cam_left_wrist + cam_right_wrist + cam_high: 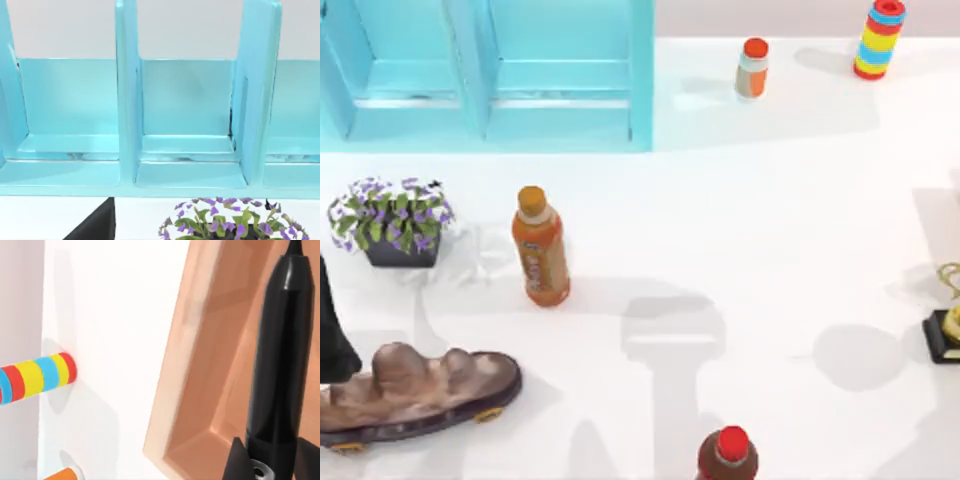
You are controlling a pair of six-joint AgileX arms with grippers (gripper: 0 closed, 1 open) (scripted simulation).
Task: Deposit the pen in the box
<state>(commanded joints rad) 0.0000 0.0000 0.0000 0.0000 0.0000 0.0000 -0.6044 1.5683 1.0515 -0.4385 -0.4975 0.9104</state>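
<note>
Right wrist view: the pen (pixel 280 355) is clamped in the right gripper (pixel 267 465), its lower barrel pinched between the two dark jaws, which sit narrow and snug against it. The slim black body runs straight out from the jaws, long axis in line with the gripper, tapered tip pointing away from the wrist. Behind it is the box (pixel 200 370), a tan wooden tray with a raised rim; the pen hangs over its open interior, tip toward the far wall, and I cannot tell whether it touches the wood. Beside the box, on the white bench (pixel 115 315), stands the striped cylinder (pixel 37 377) of red, yellow and blue bands.

From above, an orange bottle (pixel 541 247) stands mid-bench, a flower pot (pixel 392 222) to its left, the blue shelf unit (pixel 500 75) at the back.

The left arm is parked at the left edge, its wrist camera facing the shelf; its jaws I cannot tell.
</note>
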